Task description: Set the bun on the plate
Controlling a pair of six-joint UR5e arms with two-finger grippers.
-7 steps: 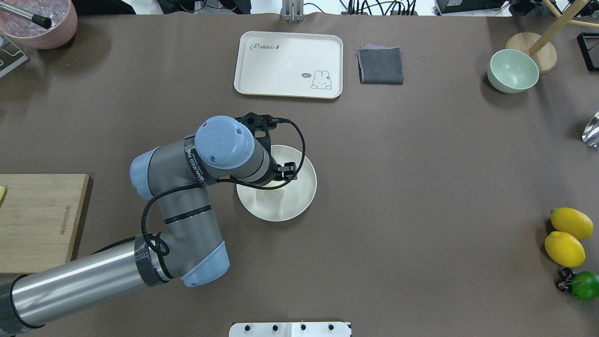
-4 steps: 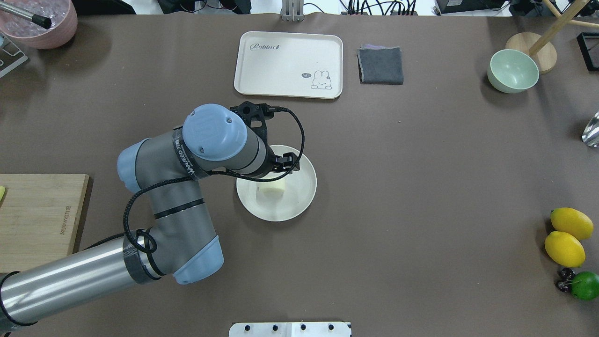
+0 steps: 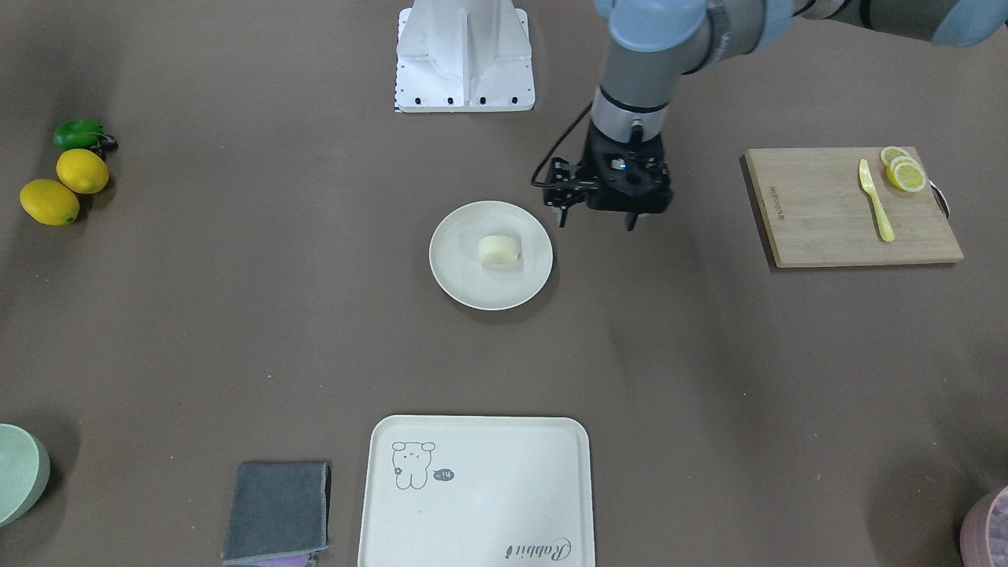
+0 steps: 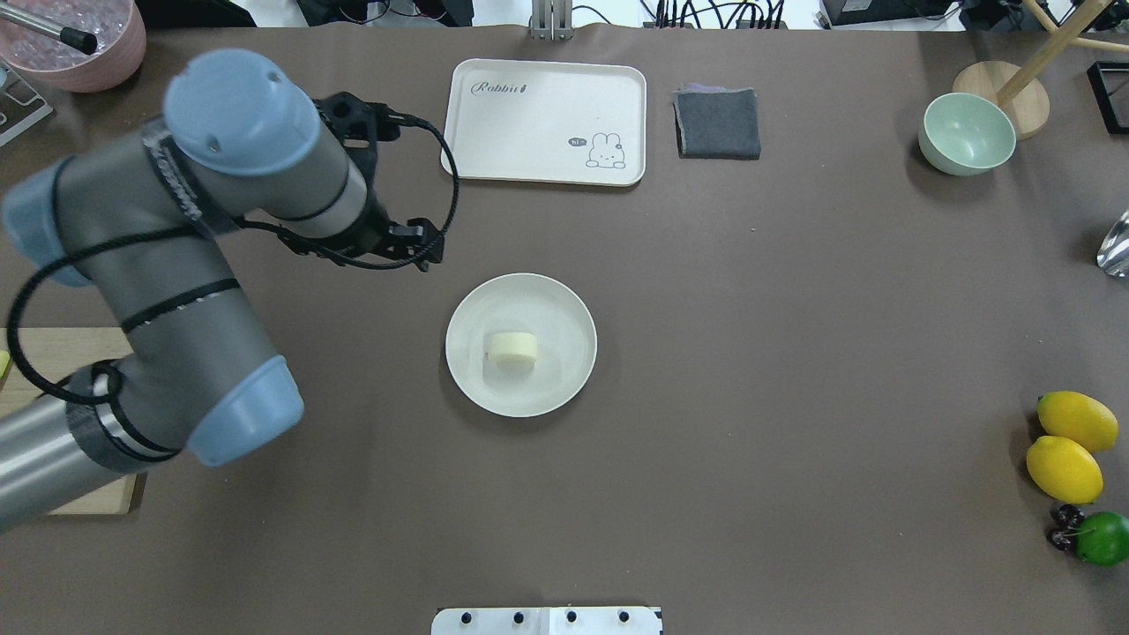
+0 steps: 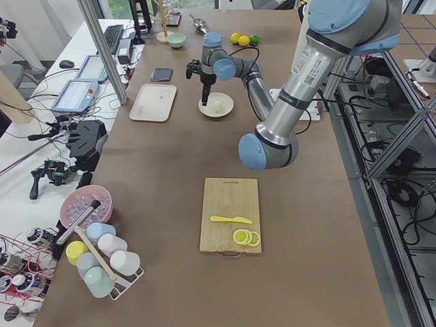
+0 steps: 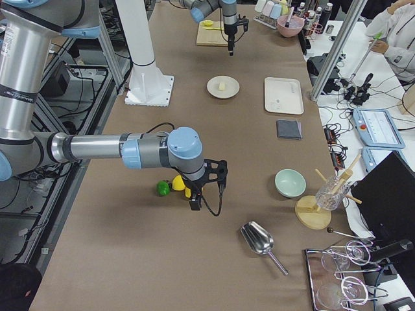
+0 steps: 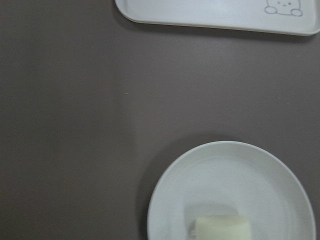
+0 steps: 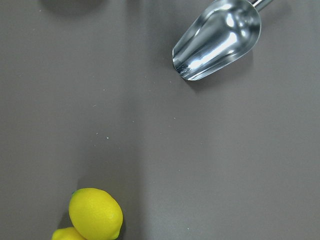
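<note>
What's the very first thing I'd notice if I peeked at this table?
Probably the big grey and blue left arm, with the left tool hanging open and empty above the table, just off the plate on the robot's left side. Next comes the small pale bun, lying alone in the middle of that round plate at the table's centre. The two bright yellow lemons at the robot's far right stand out too.

The bun point(image 4: 513, 347) looks smooth and matt, the plate point(image 4: 564, 309) smooth with a faint satin sheen. The table covering point(image 4: 794, 353) is matt brown. The cutting board point(image 3: 827, 213) is pale grained wood, the scoop point(image 8: 217, 40) mirror-polished metal, the folded cloth point(image 4: 717, 123) grey woven fabric, and the lemons point(image 4: 1065, 468) are glossy.
</note>
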